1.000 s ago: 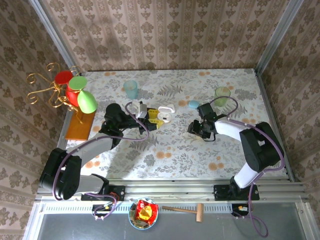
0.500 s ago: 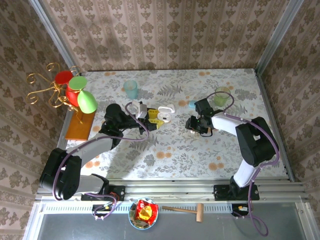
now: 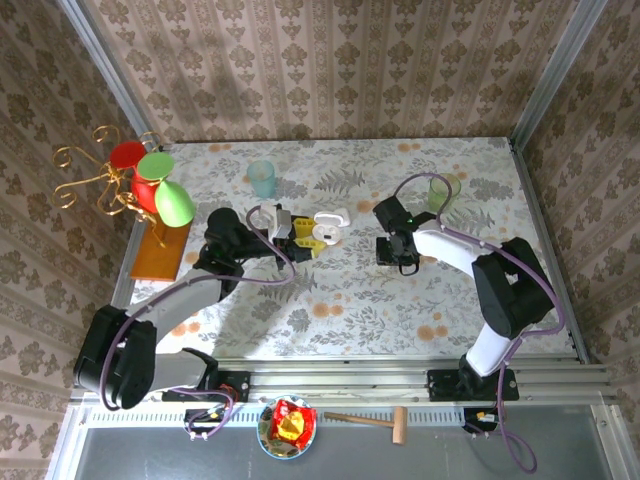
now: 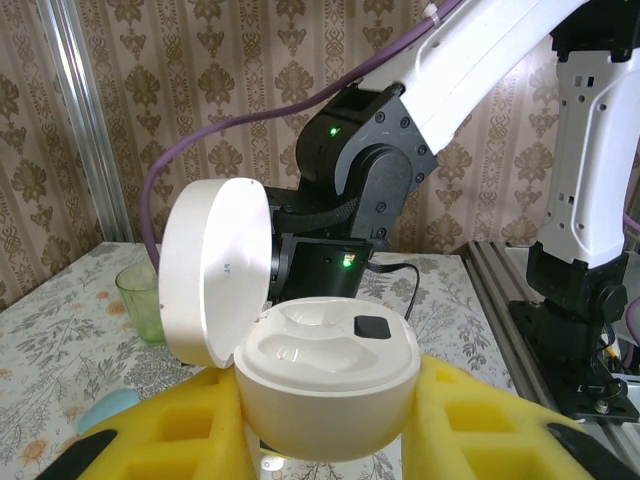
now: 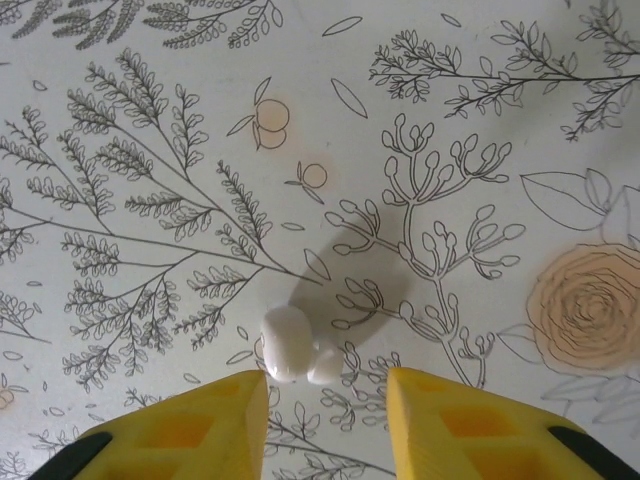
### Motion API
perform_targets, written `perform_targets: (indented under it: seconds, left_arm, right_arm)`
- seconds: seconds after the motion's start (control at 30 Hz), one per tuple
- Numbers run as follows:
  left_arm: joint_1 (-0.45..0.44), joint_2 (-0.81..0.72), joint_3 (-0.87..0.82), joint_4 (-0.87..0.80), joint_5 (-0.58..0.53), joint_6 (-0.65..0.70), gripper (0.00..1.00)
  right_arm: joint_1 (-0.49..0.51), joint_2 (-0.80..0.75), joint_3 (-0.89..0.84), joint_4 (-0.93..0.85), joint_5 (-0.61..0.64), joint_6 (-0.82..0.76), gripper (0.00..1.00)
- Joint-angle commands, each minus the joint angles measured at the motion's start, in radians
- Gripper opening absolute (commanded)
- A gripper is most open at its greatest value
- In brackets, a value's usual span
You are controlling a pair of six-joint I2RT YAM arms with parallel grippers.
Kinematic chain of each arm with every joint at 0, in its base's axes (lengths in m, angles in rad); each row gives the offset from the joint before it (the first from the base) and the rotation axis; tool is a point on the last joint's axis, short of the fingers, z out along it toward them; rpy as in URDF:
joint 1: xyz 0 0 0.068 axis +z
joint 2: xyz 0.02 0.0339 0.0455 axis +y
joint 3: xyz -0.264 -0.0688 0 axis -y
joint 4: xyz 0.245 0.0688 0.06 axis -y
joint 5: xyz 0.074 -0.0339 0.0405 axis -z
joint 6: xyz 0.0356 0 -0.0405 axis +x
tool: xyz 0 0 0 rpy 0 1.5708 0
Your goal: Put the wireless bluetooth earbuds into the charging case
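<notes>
Status: right gripper point(image 5: 325, 392) spread, untouched earbud point(image 5: 292, 345) lay on table point(image 5: 520, 150) right of case point(image 4: 330, 370), just off the fingertips, in line with gap | long axis roughly along fingers | left gripper point(image 4: 326, 425) pinched open case | right arm nearer

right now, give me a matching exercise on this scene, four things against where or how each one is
Things:
1. case
2. earbud
3. green cup
4. blue cup

Place or state:
a. standing at the far side of the table, left of centre
b. lying on the table between the right pincer's yellow fingers, untouched
c. standing at the far side of the table, on the right
d. lid open, gripped between the left pincer's yellow fingers

Pairs: 1-d, 2-b, 3-c, 4-a
</notes>
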Motion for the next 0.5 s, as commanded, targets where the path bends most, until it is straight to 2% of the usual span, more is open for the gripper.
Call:
perform_targets:
  seconds: [0.0, 0.47]
  left_arm:
    - [0.009, -0.027, -0.005, -0.012, 0.006, 0.031, 0.31]
    - [0.009, -0.045, -0.011, -0.031, 0.001, 0.045, 0.31]
  right_arm:
    - [0.032, 0.012, 0.048, -0.11, 0.123, -0.024, 0.34]
    - [0.089, 0.13, 0.166, -0.157, 0.163, -0.037, 0.26]
